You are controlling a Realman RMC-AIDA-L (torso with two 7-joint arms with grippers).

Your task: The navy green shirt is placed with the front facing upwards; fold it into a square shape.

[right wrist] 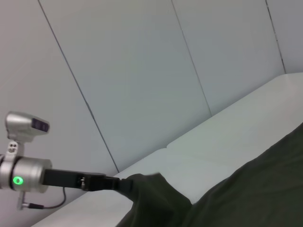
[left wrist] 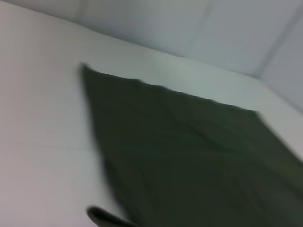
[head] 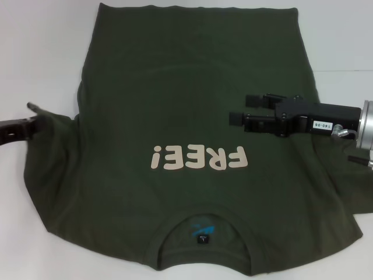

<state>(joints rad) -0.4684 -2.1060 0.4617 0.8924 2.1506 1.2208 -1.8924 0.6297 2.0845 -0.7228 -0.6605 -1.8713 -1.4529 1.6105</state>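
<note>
The navy green shirt (head: 186,134) lies flat, front up, on the white table (head: 41,52). Its collar and blue neck label (head: 202,232) are nearest me, and the cream "FREE!" lettering (head: 201,157) reads upside down. At the shirt's left side my left gripper (head: 34,112) is shut on the sleeve, holding the cloth raised. The right wrist view shows the left gripper (right wrist: 119,183) with fabric peaked up at its tip. My right gripper (head: 239,109) hovers open above the right half of the shirt, fingers pointing left. The left wrist view shows the shirt's body (left wrist: 189,151) and hem.
Pale wall panels (right wrist: 142,71) stand behind the table. White tabletop (left wrist: 42,132) borders the shirt to the left and beyond its hem. The right sleeve (head: 344,192) lies under the right arm.
</note>
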